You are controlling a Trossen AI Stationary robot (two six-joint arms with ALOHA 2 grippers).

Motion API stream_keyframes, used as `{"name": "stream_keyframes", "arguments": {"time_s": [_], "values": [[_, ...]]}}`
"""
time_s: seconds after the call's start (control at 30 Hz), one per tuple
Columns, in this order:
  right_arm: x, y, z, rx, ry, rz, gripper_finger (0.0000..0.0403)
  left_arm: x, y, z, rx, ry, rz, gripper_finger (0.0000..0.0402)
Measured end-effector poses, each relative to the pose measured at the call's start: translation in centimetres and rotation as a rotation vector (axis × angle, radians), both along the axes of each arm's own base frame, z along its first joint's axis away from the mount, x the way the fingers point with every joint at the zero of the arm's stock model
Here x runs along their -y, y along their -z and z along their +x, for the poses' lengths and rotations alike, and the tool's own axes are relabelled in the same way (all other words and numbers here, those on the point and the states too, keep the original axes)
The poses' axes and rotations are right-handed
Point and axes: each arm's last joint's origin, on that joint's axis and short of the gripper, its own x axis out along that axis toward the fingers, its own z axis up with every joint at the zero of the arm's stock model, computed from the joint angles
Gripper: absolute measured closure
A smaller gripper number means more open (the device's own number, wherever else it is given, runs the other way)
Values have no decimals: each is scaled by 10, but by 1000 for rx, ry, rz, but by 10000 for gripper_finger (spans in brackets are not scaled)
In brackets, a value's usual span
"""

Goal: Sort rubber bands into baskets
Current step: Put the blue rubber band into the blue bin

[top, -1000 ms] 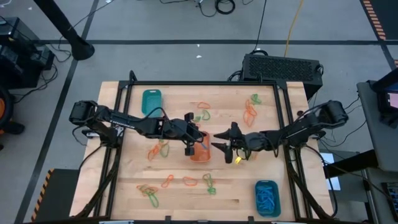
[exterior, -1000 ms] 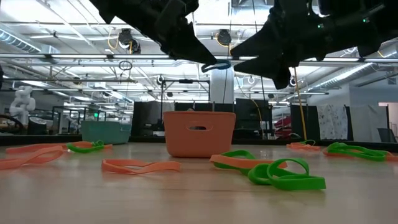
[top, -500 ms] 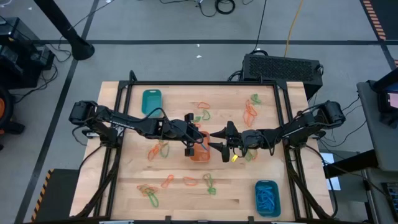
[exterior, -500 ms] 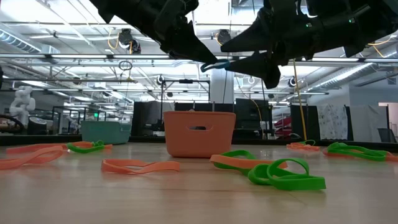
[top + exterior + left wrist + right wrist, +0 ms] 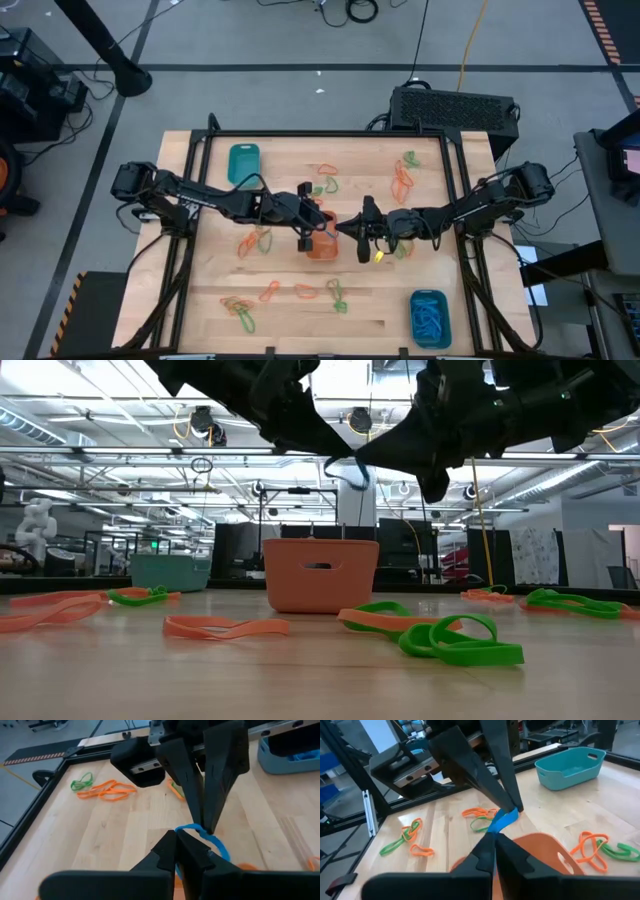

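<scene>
Above the orange basket, a blue rubber band is pinched by both closed hands, left hand and right hand, apparently for handover.

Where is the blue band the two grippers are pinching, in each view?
High view: blue band mid-table, between left gripper and right gripper, above the orange basket.
Low view: top centre, hanging above that basket.
Left wrist view: centre, at both grippers' tips.
Right wrist view: centre, above the basket.
Shared landmark: the orange basket, though not clear in the left wrist view.
</scene>
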Motion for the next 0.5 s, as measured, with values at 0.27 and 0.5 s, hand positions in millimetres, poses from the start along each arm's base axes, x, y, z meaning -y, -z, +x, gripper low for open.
{"name": "stream_keyframes", "arguments": {"time_s": [0.27, 0.5], "values": [[0, -6, -2, 13, -3, -9, 402, 1, 5, -3, -61, 35, 7, 299], [1, -19, -13, -11, -8, -10, 402, 0, 15, -10, -185, 22, -10, 216]]}}
